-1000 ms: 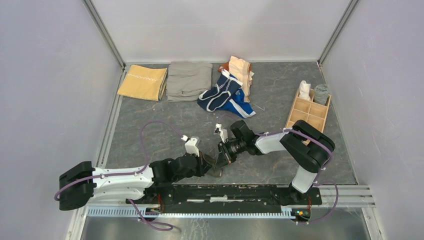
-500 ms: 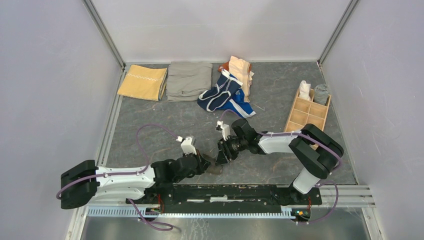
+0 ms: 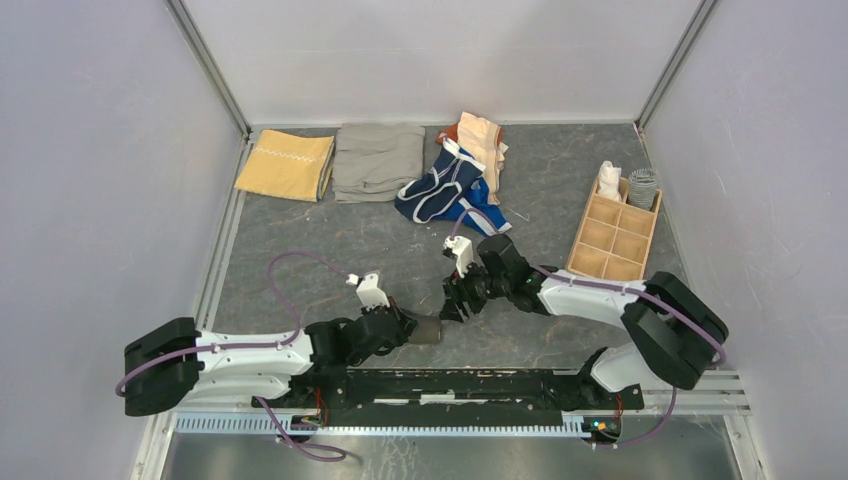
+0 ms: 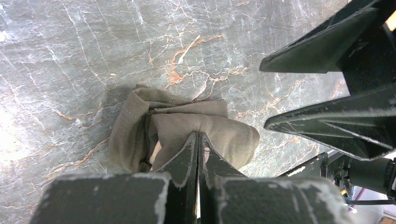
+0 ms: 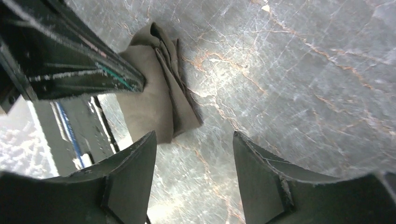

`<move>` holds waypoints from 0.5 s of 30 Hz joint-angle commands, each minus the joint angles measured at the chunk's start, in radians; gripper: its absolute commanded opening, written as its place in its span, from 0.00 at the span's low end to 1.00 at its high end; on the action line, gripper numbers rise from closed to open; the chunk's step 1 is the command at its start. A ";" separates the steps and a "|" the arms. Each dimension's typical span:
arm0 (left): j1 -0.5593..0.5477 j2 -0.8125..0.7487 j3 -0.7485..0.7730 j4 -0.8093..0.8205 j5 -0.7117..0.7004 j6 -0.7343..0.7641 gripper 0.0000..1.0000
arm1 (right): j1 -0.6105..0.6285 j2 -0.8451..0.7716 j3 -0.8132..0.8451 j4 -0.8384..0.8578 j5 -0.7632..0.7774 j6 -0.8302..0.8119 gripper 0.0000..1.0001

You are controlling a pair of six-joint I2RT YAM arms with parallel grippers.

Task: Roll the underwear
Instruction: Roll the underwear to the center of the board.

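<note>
On the counter [image 3: 330, 240], near middle, the left tool [image 4: 198, 138] pinches the rolled briefs [image 4: 224, 133]. The right tool [image 5: 194, 140] gapes empty just right of them. With only one thin pinch, the roll may unfurl if dragged.

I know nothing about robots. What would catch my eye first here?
Near the front edge lies a small grey-brown bundle of underwear: the left gripper is pinched shut on it, and the right gripper stands open beside it. Farther back lies a heap of navy, blue and peach underwear, with a wooden divided box to its right.
</note>
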 commanded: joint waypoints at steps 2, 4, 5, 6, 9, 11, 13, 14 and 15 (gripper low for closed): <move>0.010 0.046 -0.070 -0.168 -0.042 -0.027 0.02 | -0.004 -0.141 -0.107 0.124 0.069 -0.127 0.75; 0.012 0.060 -0.072 -0.160 -0.039 -0.030 0.02 | -0.003 -0.186 -0.146 0.180 0.084 -0.147 0.77; 0.012 0.067 -0.072 -0.158 -0.037 -0.031 0.02 | 0.001 -0.212 -0.163 0.211 0.095 -0.163 0.78; 0.014 0.076 -0.072 -0.154 -0.036 -0.033 0.02 | 0.007 -0.238 -0.189 0.246 0.103 -0.181 0.79; 0.021 0.102 -0.070 -0.152 -0.024 -0.039 0.02 | 0.054 -0.295 -0.232 0.301 0.147 -0.278 0.80; 0.032 0.118 -0.067 -0.152 -0.015 -0.044 0.02 | 0.111 -0.320 -0.260 0.321 0.200 -0.368 0.79; 0.043 0.134 -0.062 -0.155 -0.007 -0.047 0.02 | 0.156 -0.335 -0.288 0.357 0.215 -0.422 0.77; 0.047 0.140 -0.060 -0.157 -0.004 -0.047 0.02 | 0.178 -0.341 -0.298 0.378 0.223 -0.442 0.76; 0.053 0.145 -0.058 -0.160 0.000 -0.047 0.02 | 0.204 -0.345 -0.305 0.387 0.235 -0.465 0.76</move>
